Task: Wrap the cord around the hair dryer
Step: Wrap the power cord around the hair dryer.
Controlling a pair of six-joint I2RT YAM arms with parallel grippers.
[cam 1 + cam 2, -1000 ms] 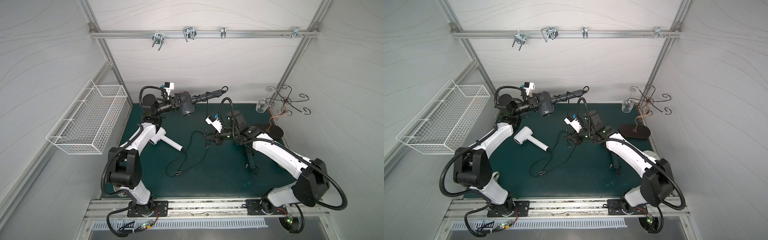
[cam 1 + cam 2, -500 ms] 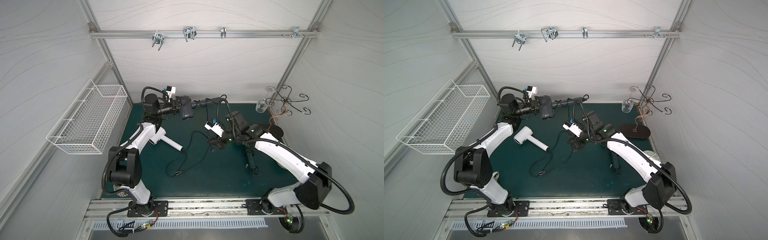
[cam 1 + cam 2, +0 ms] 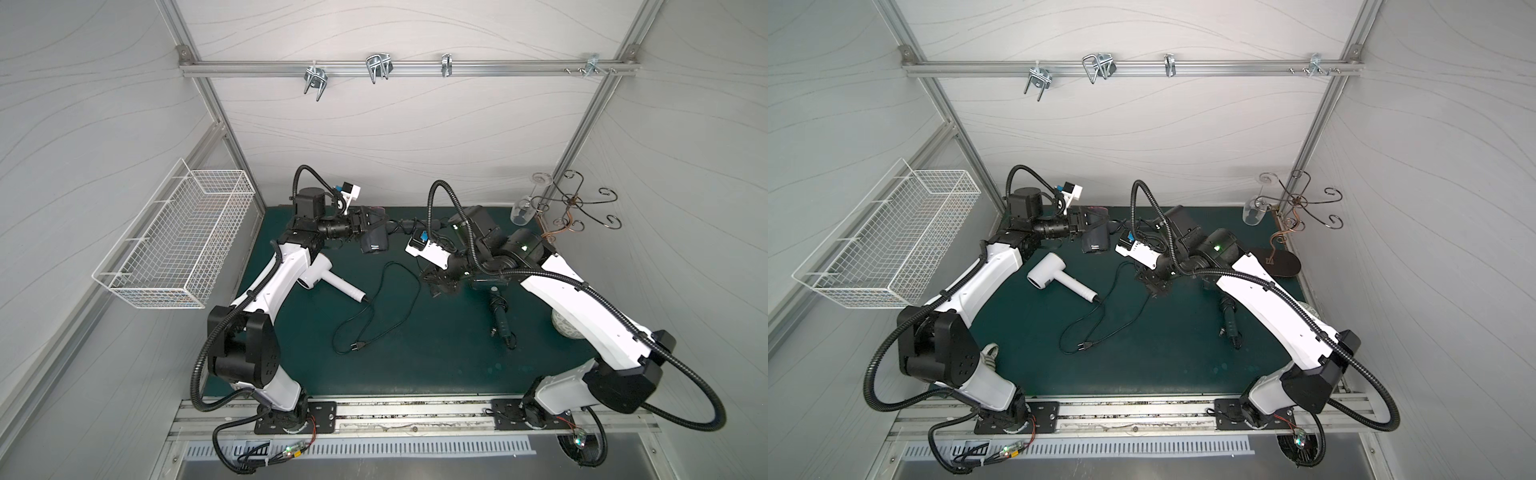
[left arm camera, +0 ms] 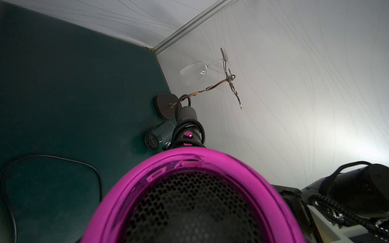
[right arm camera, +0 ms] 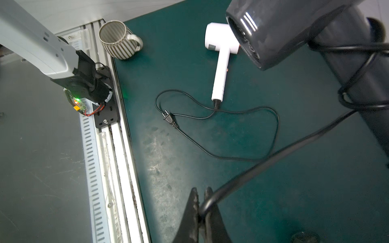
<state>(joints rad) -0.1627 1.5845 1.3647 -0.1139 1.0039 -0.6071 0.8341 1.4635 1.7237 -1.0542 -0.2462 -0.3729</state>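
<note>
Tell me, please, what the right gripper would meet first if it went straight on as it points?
Probably the green mat, beside the white dryer's loose cord; the right gripper tilts downward, depth unclear.

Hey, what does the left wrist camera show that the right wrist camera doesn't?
Only the left wrist view: the magenta-ringed rear grille of the held dryer, and a wine glass hanging on a wire rack.
Only the right wrist view: the right claw shut on the cord, a white hair dryer and a striped mug.
Both: the dark hair dryer with cord looped round its handle, above the green mat.
</note>
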